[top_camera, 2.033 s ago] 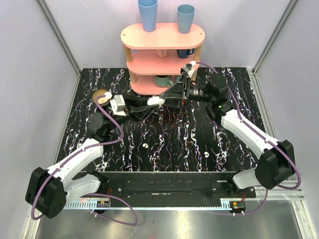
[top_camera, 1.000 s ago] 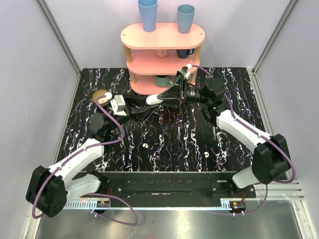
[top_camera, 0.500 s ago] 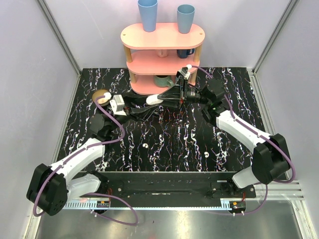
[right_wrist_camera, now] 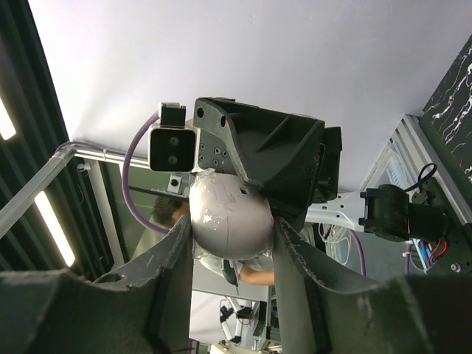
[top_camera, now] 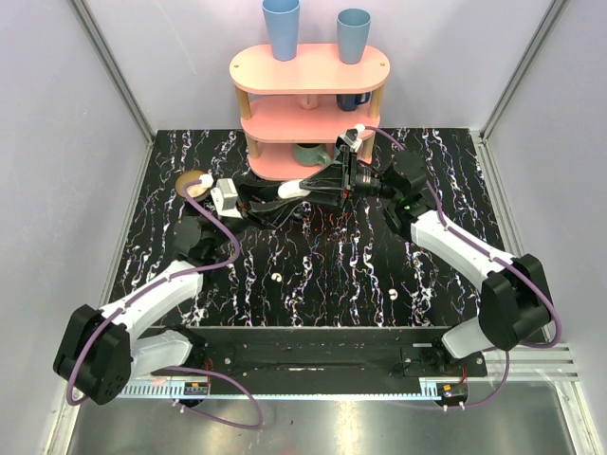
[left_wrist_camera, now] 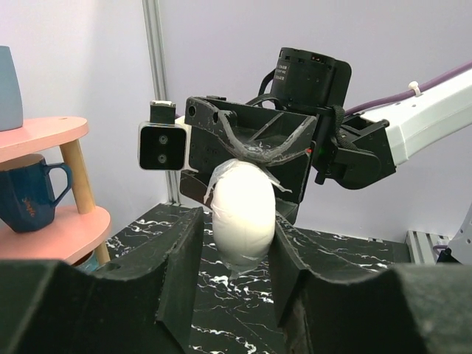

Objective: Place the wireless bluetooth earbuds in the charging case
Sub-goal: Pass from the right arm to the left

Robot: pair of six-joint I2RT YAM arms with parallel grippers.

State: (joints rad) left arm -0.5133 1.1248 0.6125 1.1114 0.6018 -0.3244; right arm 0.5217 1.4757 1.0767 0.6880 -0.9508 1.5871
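The left pincer is nearly closed, and its two fingers press on the sides of the charging case. The right pincer comes from the opposite side, about half closed, and it clamps the same case at its other end. So the white oval case hangs in the air between both pincers, above the far middle of the table, just in front of the pink shelf.

There are two earbuds, and both lie on the dark marble-patterned table, well apart from the case on the near side: the left earbud and the right earbud.

On top of the shelf stand two blue cups, the left cup and the right cup. One dark blue mug stands on the middle level. One round tan object lies at the far left.
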